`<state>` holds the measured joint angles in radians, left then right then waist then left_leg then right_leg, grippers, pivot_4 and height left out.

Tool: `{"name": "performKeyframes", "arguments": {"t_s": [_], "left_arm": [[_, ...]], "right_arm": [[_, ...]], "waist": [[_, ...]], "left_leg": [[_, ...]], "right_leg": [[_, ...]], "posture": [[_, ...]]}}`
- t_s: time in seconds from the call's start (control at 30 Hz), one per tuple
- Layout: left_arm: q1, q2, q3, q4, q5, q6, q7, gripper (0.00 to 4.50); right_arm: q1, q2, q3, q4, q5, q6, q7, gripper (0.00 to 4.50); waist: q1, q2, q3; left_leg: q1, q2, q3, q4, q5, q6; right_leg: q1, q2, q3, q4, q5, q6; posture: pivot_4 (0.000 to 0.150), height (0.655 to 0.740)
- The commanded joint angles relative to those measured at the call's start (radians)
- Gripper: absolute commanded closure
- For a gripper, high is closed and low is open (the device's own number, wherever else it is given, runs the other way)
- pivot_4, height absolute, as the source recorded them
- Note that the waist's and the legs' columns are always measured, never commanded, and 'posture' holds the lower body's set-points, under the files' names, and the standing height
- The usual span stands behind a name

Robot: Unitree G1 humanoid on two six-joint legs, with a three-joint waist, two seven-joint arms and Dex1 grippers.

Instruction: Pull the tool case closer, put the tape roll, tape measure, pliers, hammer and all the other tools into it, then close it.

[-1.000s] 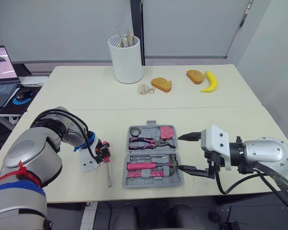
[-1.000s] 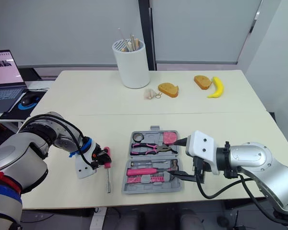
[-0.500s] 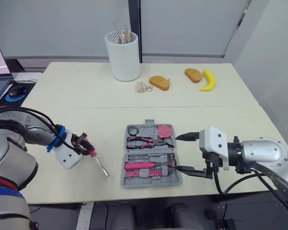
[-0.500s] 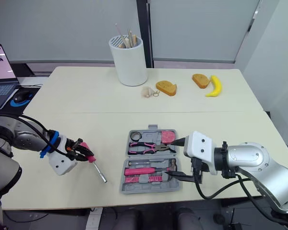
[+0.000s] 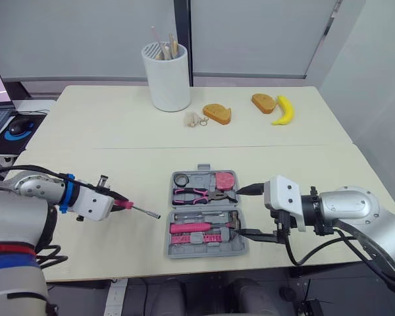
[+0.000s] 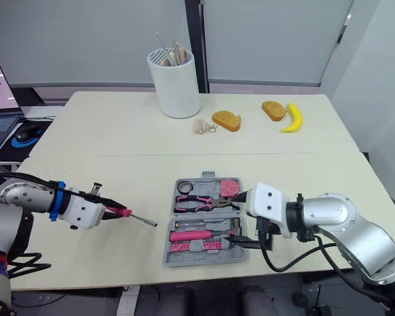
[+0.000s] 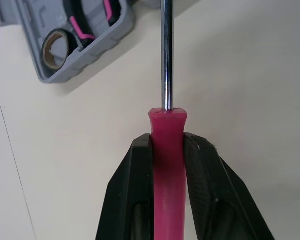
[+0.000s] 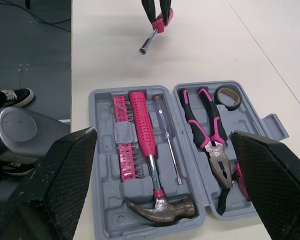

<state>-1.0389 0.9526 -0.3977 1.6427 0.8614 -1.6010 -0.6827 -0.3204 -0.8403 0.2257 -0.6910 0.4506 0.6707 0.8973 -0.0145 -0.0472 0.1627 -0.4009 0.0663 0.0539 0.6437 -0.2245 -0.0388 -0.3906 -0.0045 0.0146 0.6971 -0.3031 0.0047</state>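
Pink-handled screwdriver [image 5: 139, 210]: pinched by its handle in my left jaws, shaft pointing right toward the tool case [image 5: 197, 209]. Case: open, near table [image 5: 283, 164] edge, holding hammer [image 8: 150, 150], pliers [image 8: 210, 130] and tape roll [image 8: 227, 97]. Right jaws: spread wide at the case's right side.

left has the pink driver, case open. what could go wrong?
1. The left gripper pinches the pink-handled metal screwdriver by the handle alone; the shaft points at the grey plastic tool case and could catch its rim and twist.
2. The right gripper stands open at the case's right edge, not clamping it, so a nudge may slide the case.
3. The pink-handled hammer and a slim screwdriver crowd that tray; a badly seated tool could block the lid.
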Motion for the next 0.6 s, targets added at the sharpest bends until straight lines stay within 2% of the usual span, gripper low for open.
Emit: {"name": "performKeyframes", "arguments": {"t_s": [0.03,0.23,0.4,0.5,0.6], "left_arm": [[0.095,0.064,-0.012,-0.272,-0.139,-0.013,-0.041,3.97],[0.201,0.132,-0.071,-0.597,-0.347,0.117,-0.171,3.97],[0.260,0.160,-0.100,-0.757,-0.512,0.253,-0.280,3.97],[0.333,0.169,-0.079,-0.850,-0.667,0.413,-0.370,3.97],[0.451,0.195,-0.024,-0.992,-0.845,0.671,-0.471,3.97]], "right_arm": [[-0.022,0.008,0.002,-0.001,-0.012,-0.029,0.017,0.00],[-0.034,0.017,0.010,0.008,-0.014,-0.028,0.029,0.00],[-0.037,0.021,0.011,0.006,-0.014,-0.020,0.028,0.00],[-0.035,0.024,0.009,0.000,-0.011,-0.014,0.022,0.00],[-0.032,0.025,0.007,-0.008,-0.010,-0.011,0.016,0.00]], "waist": [[-0.006,-0.001,0.000],[-0.010,-0.002,0.000],[-0.011,-0.002,0.000],[-0.013,-0.001,0.000],[-0.017,-0.001,0.001]], "left_leg": [[0.000,0.001,0.000,0.000,0.000,0.000],[-0.001,0.001,-0.002,0.001,0.000,0.000],[-0.001,0.000,-0.002,0.001,0.000,0.000],[-0.001,0.000,-0.002,0.001,0.000,0.000],[0.000,0.001,-0.002,0.001,0.000,0.000]], "right_leg": [[0.000,-0.001,0.000,0.000,0.000,0.000],[0.000,-0.002,0.000,0.000,0.000,0.000],[0.000,-0.002,0.000,0.000,0.000,0.000],[0.000,-0.002,0.000,0.000,0.000,0.000],[0.000,-0.002,0.000,0.001,0.000,-0.001]], "posture": [[0.150,0.7337],[0.150,0.7337],[0.150,0.7337],[0.150,0.7337],[0.150,0.7337]]}}
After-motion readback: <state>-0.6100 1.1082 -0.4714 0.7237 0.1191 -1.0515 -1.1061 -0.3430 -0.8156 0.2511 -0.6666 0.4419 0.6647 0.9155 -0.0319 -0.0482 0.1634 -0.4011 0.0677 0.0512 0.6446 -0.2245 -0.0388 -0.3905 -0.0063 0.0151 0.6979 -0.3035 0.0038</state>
